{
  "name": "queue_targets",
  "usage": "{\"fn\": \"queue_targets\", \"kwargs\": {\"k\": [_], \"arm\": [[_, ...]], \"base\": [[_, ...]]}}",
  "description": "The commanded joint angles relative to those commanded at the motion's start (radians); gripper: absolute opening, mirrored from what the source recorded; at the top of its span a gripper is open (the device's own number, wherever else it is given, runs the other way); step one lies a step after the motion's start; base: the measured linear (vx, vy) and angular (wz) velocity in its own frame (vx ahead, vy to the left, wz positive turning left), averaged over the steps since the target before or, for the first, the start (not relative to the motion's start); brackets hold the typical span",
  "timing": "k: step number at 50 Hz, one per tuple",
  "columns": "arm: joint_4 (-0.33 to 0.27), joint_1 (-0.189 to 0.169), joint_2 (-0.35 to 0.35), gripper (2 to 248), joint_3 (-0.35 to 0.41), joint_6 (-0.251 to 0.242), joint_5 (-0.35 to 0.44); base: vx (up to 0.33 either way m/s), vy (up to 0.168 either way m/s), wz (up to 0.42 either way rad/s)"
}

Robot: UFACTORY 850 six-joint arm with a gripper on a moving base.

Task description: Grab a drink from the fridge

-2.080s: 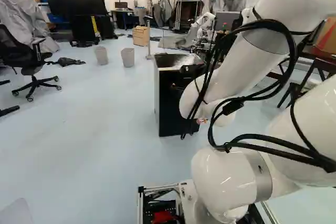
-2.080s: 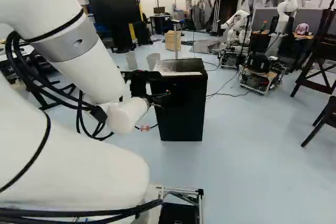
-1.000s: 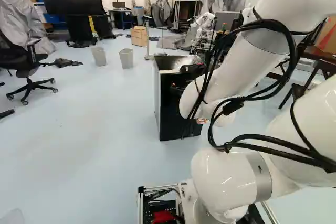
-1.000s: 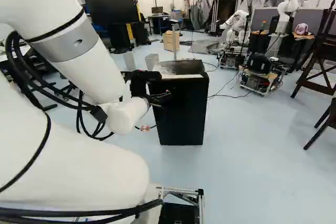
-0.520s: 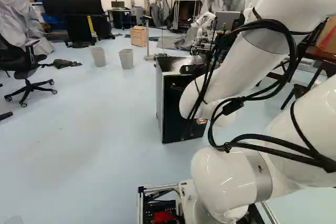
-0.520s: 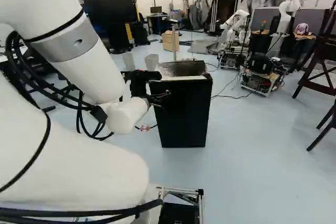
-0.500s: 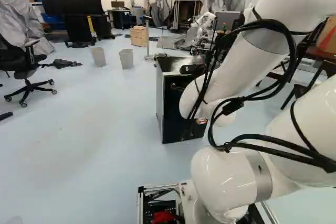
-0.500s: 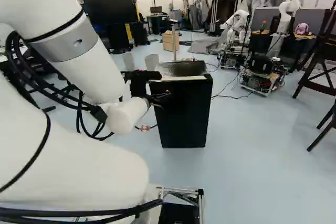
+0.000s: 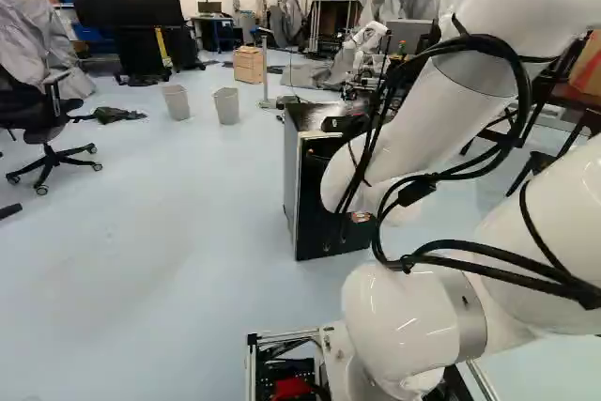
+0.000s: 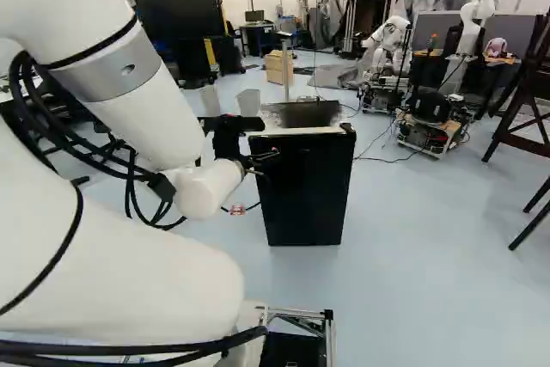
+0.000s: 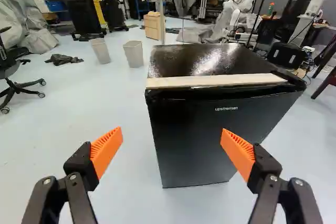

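Wrist view shows the fridge [image 11: 194, 140] ahead of the wide-spread end effector [image 10: 268, 164].

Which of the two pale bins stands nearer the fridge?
The right-hand bin in the left base view: it stands on the side toward the fridge, while the other bin is on the office chair's side.

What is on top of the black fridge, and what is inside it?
On the fridge, a pale strip runs along the front edge; the door hides the inside.
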State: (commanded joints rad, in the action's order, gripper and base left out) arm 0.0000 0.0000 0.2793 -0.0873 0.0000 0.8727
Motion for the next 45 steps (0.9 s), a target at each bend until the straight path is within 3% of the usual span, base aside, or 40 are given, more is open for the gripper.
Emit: {"fn": "queue_targets", "kwargs": {"k": [45], "arm": [[0.0, 0.0, 0.0, 247, 0.0, 0.0, 0.0]], "base": [[0.041, 0.052, -0.01]]}}
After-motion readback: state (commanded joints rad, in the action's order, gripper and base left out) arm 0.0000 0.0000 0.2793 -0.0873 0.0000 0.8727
